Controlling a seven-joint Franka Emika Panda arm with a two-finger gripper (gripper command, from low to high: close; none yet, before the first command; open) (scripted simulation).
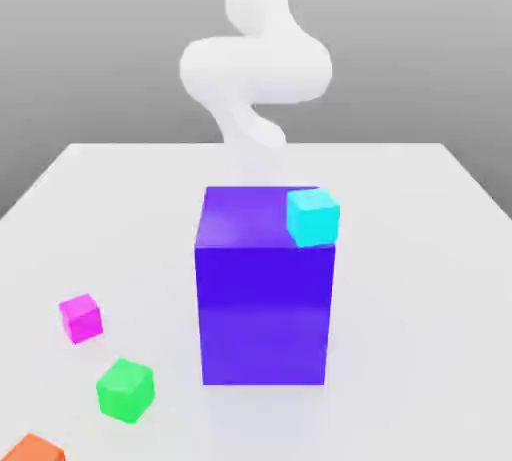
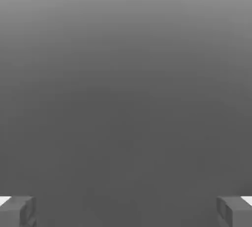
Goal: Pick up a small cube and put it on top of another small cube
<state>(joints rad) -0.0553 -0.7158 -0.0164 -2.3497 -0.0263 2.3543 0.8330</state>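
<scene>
Small cubes are standing at several spots on the pale desk (image 1: pixel 420 349). From the exterior view's left, an orange cube (image 1: pixel 34 450) is sitting partly cut off by the frame, a magenta cube (image 1: pixel 81 319) is lying farther back, and a green cube (image 1: pixel 126 390) is resting near both. A large blue block (image 1: pixel 264 314) is standing upright, a cyan cube (image 1: pixel 313 218) appearing at its top's near right corner. The hand (image 2: pixel 126 212) is holding its fingers spread, pinching nothing.

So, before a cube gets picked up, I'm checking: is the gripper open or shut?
Open: in the hand view, the gripper's two fingers stand far apart.
</scene>
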